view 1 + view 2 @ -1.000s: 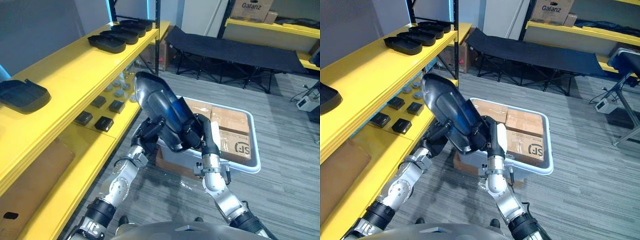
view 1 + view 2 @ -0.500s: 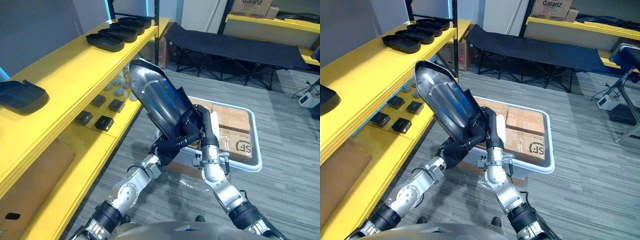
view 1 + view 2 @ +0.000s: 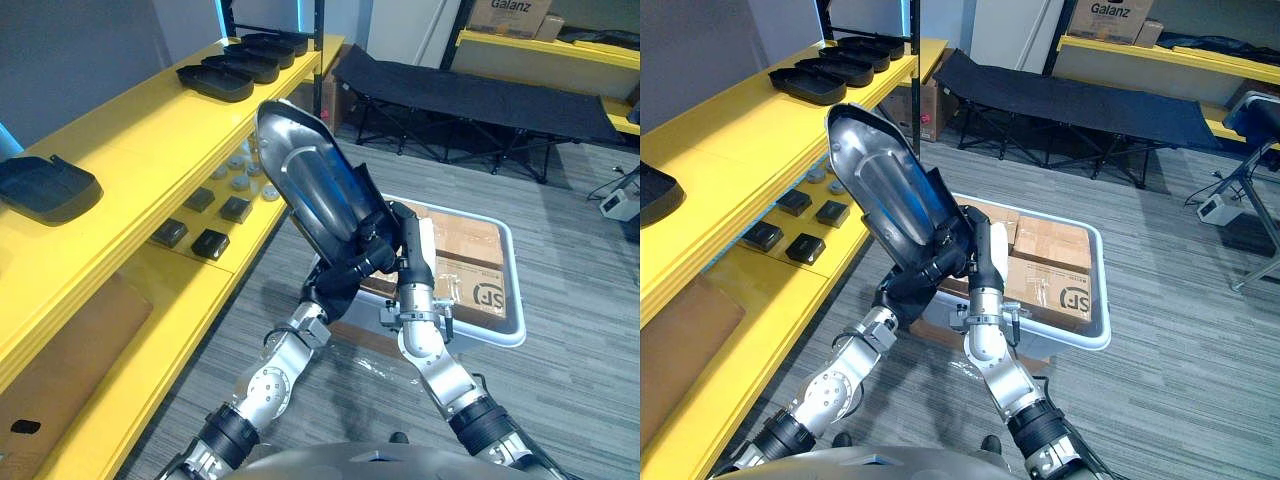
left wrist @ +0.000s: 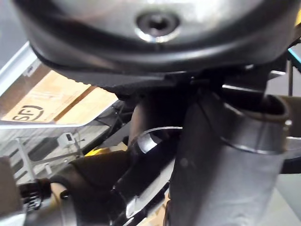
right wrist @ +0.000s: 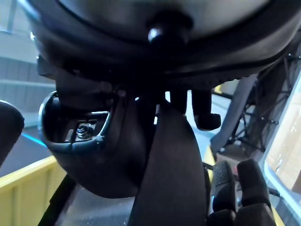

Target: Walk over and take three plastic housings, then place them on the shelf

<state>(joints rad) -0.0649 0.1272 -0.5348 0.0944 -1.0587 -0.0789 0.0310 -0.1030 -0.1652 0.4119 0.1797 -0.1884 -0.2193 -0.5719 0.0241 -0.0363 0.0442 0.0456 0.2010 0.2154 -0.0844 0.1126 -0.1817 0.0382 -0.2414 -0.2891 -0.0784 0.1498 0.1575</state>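
Observation:
A dark glossy plastic housing [image 3: 315, 185] is held up between my two hands, tilted with its hollow side facing me and its top toward the yellow shelf [image 3: 130, 150]. My left hand [image 3: 343, 285] is spread open at the housing's lower end. Closed fingers of my right hand [image 3: 408, 245] grip its lower right edge. One more housing [image 3: 45, 187] lies on the shelf top to the left, with several others [image 3: 215, 82] further along.
The lower shelf level carries small black boxes [image 3: 210, 243], pale round parts [image 3: 240, 170] and a flat cardboard sheet [image 3: 60, 350]. A white bin [image 3: 508, 330] of cardboard boxes stands on the floor behind my hands. A black folding cot [image 3: 480, 100] is beyond it.
The housing has risen and tipped more upright. My left arm has swung in under its lower end, toward the right hand.

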